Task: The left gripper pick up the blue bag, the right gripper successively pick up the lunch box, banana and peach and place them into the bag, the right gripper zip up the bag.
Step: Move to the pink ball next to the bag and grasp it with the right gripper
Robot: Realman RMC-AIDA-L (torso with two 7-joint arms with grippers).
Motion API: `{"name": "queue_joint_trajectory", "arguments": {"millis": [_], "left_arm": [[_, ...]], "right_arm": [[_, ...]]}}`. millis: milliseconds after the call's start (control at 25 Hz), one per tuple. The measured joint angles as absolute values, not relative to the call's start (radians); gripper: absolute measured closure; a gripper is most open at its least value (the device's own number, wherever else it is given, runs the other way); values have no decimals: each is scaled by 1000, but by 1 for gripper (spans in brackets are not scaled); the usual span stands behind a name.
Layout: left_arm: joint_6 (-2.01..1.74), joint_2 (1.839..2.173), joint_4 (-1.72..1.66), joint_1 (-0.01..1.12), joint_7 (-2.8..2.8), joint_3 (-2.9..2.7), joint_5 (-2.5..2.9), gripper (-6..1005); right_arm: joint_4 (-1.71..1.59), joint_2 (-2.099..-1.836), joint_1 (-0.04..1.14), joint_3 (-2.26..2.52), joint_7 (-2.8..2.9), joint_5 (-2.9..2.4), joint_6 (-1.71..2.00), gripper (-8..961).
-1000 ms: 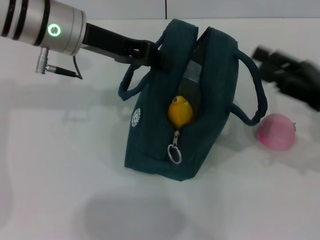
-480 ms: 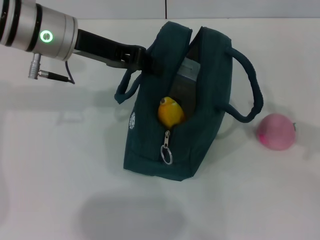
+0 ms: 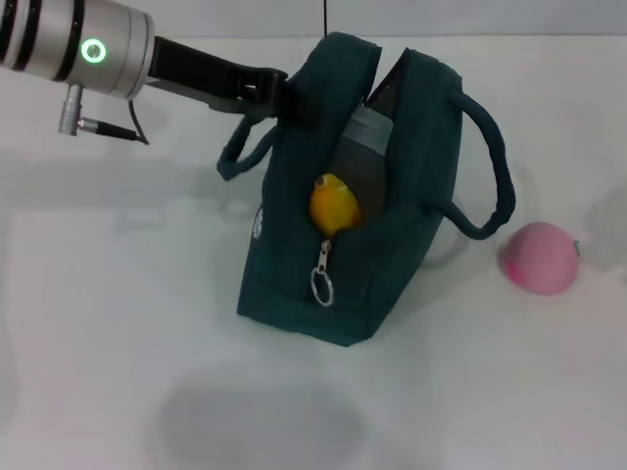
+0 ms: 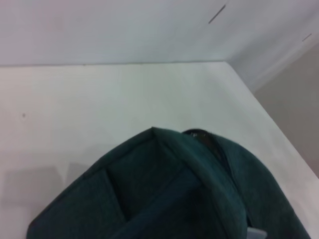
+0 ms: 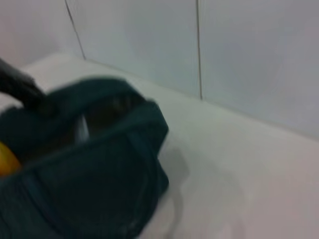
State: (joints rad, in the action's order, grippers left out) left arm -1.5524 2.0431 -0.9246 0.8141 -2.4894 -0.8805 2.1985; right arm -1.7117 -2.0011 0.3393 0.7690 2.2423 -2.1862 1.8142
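While the dark teal-blue boxy fabric bag (image 3: 338,211) stands mid-frame w/ its top unzipped, the left gripper (image 3: 279,98) reaches in from upper left and pinches the bag's upper rim beside a loop handle. Yellow-orange banana (image 3: 333,204) tip pokes out of the opening, just above the silver ring zipper pull (image 3: 322,286). Small round pink peach (image 3: 538,258) lies right of the bag, apart from it. Right gripper: out of view.

Left gripper (image 3: 284,98): jaws pinching upper-left rim of blue bag (image 3: 294,264); nearly closed. Banana (image 3: 333,204): only one end shows in the open zipper gap, rest inside. Lunch box partly visible inside the bag. Right wrist view blurred; bag cut off there.
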Motion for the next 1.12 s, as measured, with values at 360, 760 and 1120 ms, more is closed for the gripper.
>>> {"name": "queue_joint_trajectory", "arguments": {"millis": [360, 760, 1120], "left_arm": [[-1546, 2044, -924, 826, -2491, -880, 2198, 945], [-1538, 2044, -925, 825, -2488, -881, 2198, 945], [-1537, 2047, -925, 821, -2484, -880, 2198, 944]], "right_arm": [[-1430, -2001, 490, 862, 2233, -2281, 1742, 258], [-1244, -2013, 651, 959, 2288, -2518, 1694, 78], [-1108, -2013, 697, 1031, 2288, -2521, 1613, 78]]}}
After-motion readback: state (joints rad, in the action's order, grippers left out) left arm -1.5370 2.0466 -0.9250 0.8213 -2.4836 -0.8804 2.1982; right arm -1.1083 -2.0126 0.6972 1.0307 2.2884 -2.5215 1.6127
